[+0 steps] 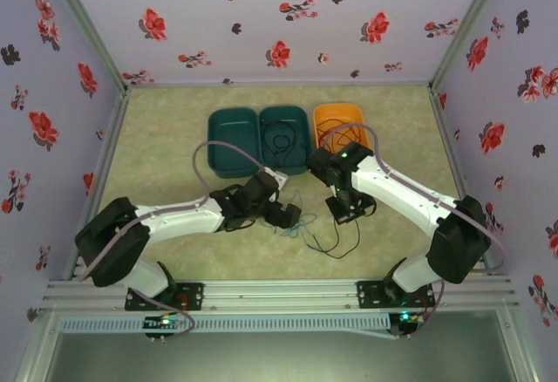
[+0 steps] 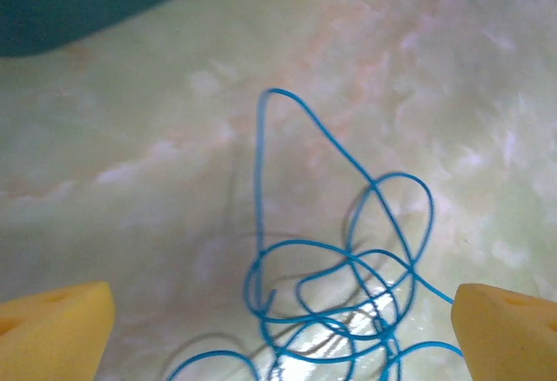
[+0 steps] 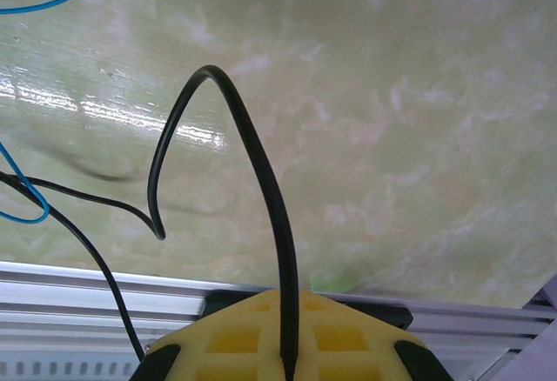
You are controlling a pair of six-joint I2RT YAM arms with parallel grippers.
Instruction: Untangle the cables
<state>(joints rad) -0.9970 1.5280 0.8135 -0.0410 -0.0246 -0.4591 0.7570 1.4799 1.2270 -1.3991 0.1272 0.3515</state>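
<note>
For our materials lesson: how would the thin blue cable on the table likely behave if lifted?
Probably floppy: the blue cable lies in loose, overlapping loops. Likely light, being very thin. It may snag on itself, since strands cross repeatedly.

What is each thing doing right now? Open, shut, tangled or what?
blue cable: tangled loops, lying loose.
black cable: pinched, arched.
left gripper: open above the blue cable.
right gripper: shut on the black cable.
middle teal bin: holds a coiled cable.
</note>
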